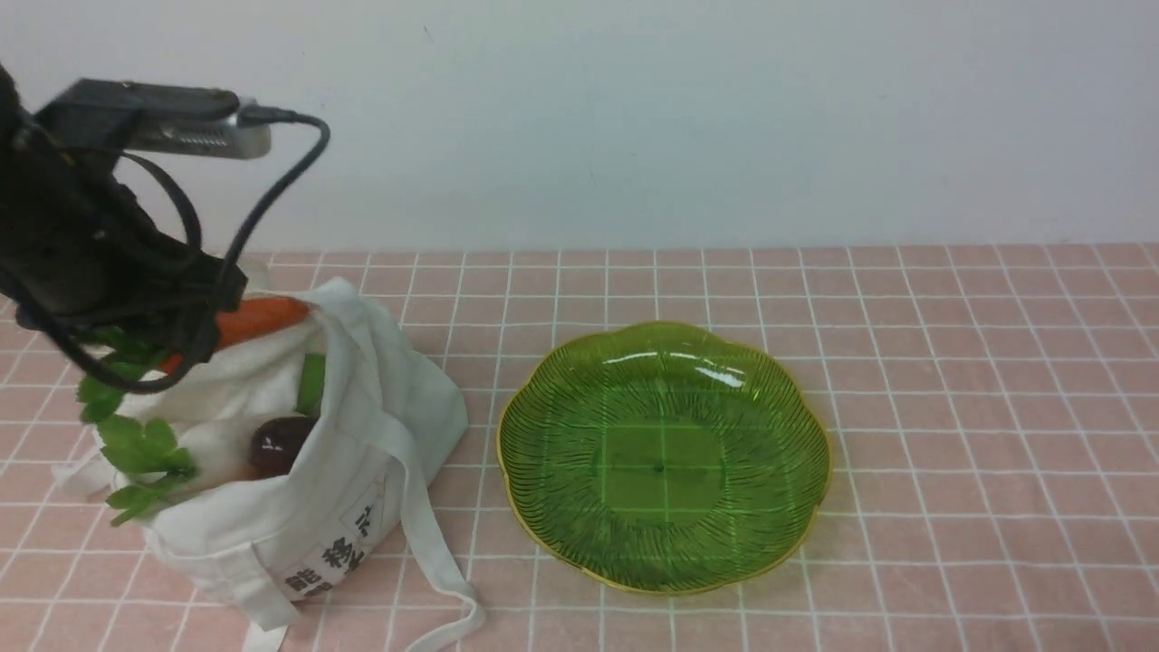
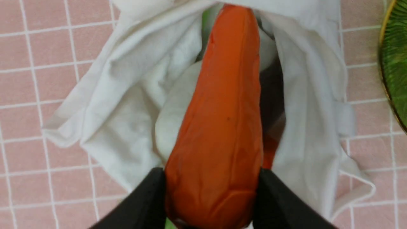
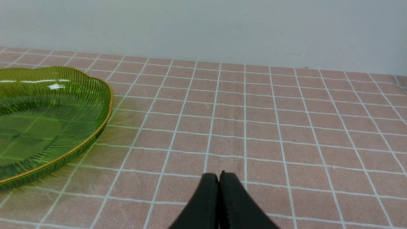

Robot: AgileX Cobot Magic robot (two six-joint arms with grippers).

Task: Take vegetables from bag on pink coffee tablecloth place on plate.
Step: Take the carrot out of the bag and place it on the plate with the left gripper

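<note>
Pink coffee tablecloth (image 1: 905, 362) meets a pale wall (image 1: 634, 118). Left jaws clamp the carrot (image 2: 219, 127) over the bag (image 1: 362, 435), left arm (image 1: 54, 244) hiding its thick end; radish (image 2: 175, 114) half buried. Right jaws together near the plate (image 1: 661, 453).

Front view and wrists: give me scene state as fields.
left gripper: shut on carrot, at its thick end
right gripper: shut, empty, over pink tablecloth
carrot: at bag mouth, not yet on plate
bag: open, white radish and dark purple vegetable inside
plate: empty, right of bag
</note>
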